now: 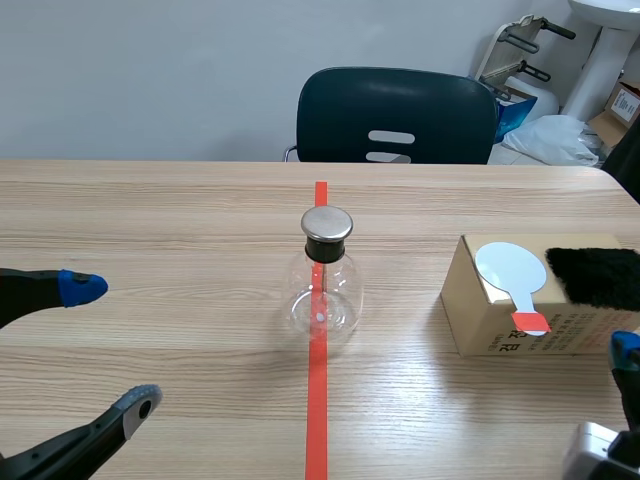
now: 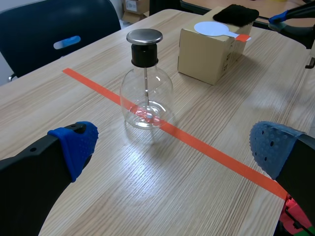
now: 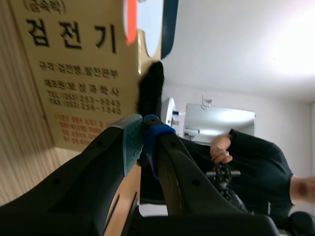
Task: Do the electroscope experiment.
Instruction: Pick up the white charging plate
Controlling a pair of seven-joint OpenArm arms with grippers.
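You face a pale wood-grain table [image 1: 150, 210] that runs away from you to a plain grey-white wall [image 1: 150, 70], with an orange-red tape line [image 1: 318, 400] down its middle. A dark blue chair [image 1: 395, 120] with a white slot in its backrest stands pushed in at the far edge. Behind it, in the right-hand corner, clutter gathers: a metal walking frame [image 1: 515, 45] with black grips, a white pedestal [image 1: 603, 55], a blue bag [image 1: 515, 112], a white plastic bag [image 1: 555, 138] and a cardboard carton [image 1: 622, 105]. The light is soft and even, leaving a mild sheen on the wood. In your right wrist view, a person in a dark short-sleeved top [image 3: 256, 162] shows far back in a bright room.
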